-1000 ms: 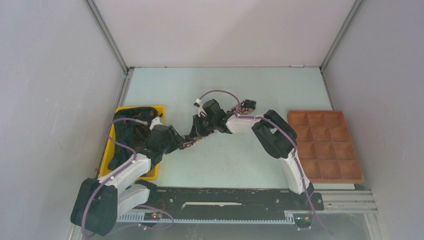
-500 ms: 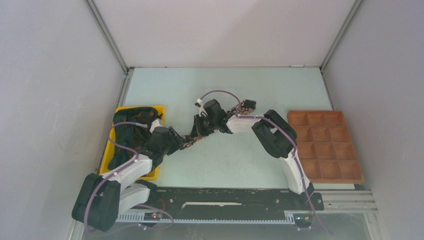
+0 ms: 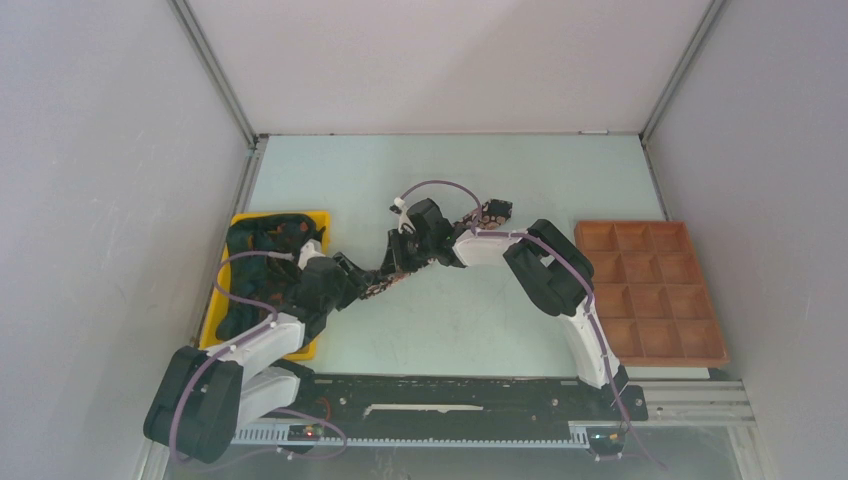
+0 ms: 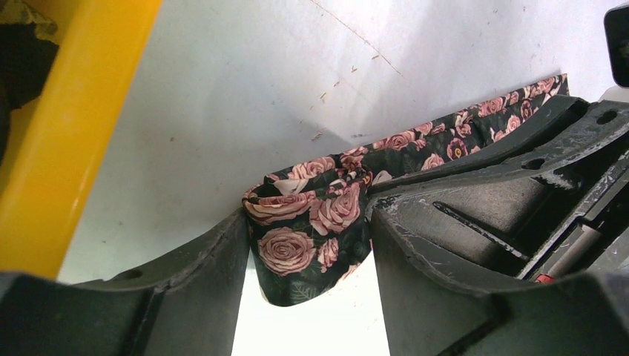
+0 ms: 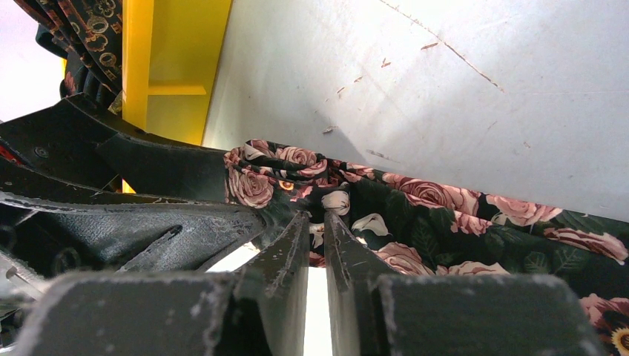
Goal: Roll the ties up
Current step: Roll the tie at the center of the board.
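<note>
1. The tie (image 4: 297,252) is black with pink roses. It lies on the bench (image 3: 480,320) in a slanted line between the two arms. One end is bunched into a small, loose roll.
2. The left jaws are still well open around that roll, and the cloth sits between them. The right jaws are almost shut right beside it. A thin bit of the tie shows in the slit, so they look to be pinching it.
3. The roll could fall open. It is soft and not tight, so it may spring loose if the left jaws let go too soon.
4. The roll could go crooked. If the turns do not follow the slanted strip, the edges will stick out like a cone.
5. The two sets of jaws are very near each other. A small wrong move could bump them together. It could also tug the cloth two ways and pull it out of a grip.
6. The cloth looks thin and smooth. A pinch on only its edge may slide off.
7. The yellow tray (image 3: 300,214) holding more ties (image 3: 255,245) is close to the left arm. A wide swing could knock it or snag another tie.
8. The brown tray (image 3: 632,283) with little boxes sits well apart on the right. If the roll has to go there, it could come undone on the way.
9. No words, brand or label can be read anywhere. There are only patterns, like the roses here and the gold rings on a tie in the yellow tray.
</note>
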Available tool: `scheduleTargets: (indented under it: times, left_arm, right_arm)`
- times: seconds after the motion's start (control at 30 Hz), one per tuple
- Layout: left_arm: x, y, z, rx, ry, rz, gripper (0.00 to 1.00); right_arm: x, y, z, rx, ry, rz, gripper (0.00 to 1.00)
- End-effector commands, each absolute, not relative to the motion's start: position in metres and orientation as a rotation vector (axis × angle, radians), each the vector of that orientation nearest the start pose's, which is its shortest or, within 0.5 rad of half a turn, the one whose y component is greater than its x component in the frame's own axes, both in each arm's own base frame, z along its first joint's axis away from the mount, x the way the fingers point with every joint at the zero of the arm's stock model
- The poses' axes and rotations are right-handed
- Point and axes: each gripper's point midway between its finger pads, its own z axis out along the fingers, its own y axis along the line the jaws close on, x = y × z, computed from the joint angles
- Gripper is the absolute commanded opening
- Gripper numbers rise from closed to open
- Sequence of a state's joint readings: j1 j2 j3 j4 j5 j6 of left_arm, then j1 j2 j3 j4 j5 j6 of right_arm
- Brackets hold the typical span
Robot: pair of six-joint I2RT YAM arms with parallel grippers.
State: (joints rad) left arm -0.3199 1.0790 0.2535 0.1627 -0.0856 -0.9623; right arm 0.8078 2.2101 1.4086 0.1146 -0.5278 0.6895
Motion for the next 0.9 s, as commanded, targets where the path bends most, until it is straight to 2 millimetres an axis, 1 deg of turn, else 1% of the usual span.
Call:
scheduleTargets:
  times: [0.0, 0.07, 0.13, 0.33, 0.43, 0.5, 0.6, 0.67, 0.73, 0.87]
  left_arm:
    - [0.260, -0.102, 0.015, -0.863, 2.191, -0.561, 0.63]
    - [0.260, -0.103, 0.013, -0.866, 2.196, -0.568, 0.60]
    - [0.260, -0.105, 0.010, -0.864, 2.207, -0.575, 0.54]
    - [0.261, -0.107, 0.010, -0.857, 2.208, -0.584, 0.34]
    - [0.261, -0.106, 0.010, -0.850, 2.211, -0.571, 0.26]
    - [0.261, -0.104, 0.010, -0.843, 2.215, -0.556, 0.21]
    - [0.259, -0.101, 0.011, -0.835, 2.219, -0.536, 0.17]
    - [0.259, -0.100, 0.011, -0.831, 2.221, -0.523, 0.15]
    - [0.258, -0.098, 0.012, -0.827, 2.219, -0.512, 0.13]
    - [0.257, -0.096, 0.015, -0.803, 2.218, -0.498, 0.09]
  right_arm:
    - [0.289, 0.462, 0.019, -0.463, 2.509, 1.288, 0.16]
    - [0.289, 0.462, 0.019, -0.465, 2.508, 1.289, 0.16]
    - [0.289, 0.463, 0.019, -0.466, 2.506, 1.290, 0.16]
    - [0.289, 0.465, 0.024, -0.469, 2.488, 1.304, 0.15]
    - [0.291, 0.465, 0.034, -0.471, 2.468, 1.317, 0.16]
    - [0.295, 0.464, 0.043, -0.466, 2.451, 1.326, 0.18]
    - [0.303, 0.460, 0.060, -0.456, 2.418, 1.326, 0.23]
    - [0.307, 0.457, 0.066, -0.450, 2.408, 1.317, 0.27]
    - [0.311, 0.454, 0.066, -0.441, 2.408, 1.304, 0.28]
    - [0.320, 0.444, 0.056, -0.403, 2.429, 1.280, 0.28]
